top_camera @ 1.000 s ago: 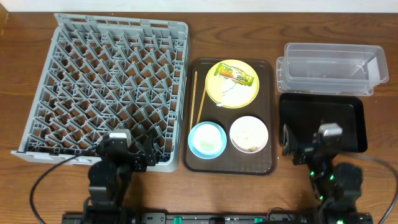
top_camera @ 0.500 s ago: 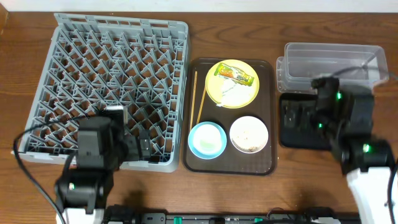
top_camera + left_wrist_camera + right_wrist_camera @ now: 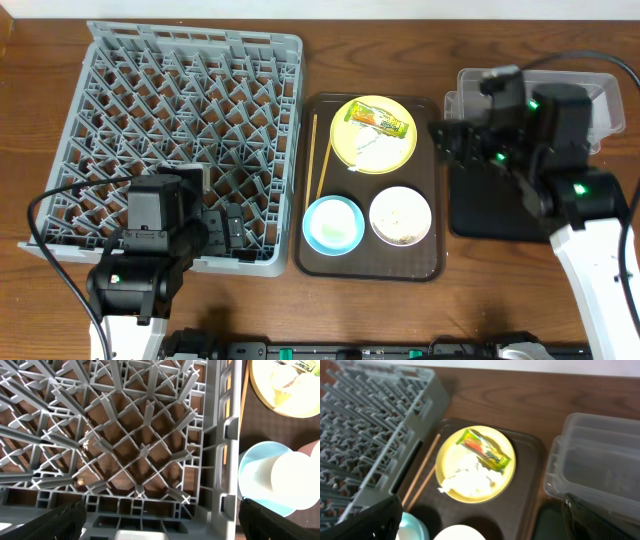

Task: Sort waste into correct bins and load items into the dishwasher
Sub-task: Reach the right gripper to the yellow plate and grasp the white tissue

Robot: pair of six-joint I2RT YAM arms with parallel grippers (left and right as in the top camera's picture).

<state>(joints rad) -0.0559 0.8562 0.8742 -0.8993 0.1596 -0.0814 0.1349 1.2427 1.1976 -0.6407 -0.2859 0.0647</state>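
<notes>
R gripper [image 3: 441, 140]: jaws wide apart, empty, above right edge of brown tray [image 3: 425, 265], near yellow plate [image 3: 345, 145] w/ wrapper [image 3: 380, 119] + tissue [image 3: 370, 152] on it. L gripper [image 3: 225, 228]: also spread wide, empty, over near-right corner of dish rack [image 3: 150, 120], blue bowl [image 3: 333, 224] nearby on the tray.

No text can be read. The green-and-yellow snack wrapper [image 3: 379, 119] on the yellow plate [image 3: 342, 145] bears printing, too small and blurred to make out.
</notes>
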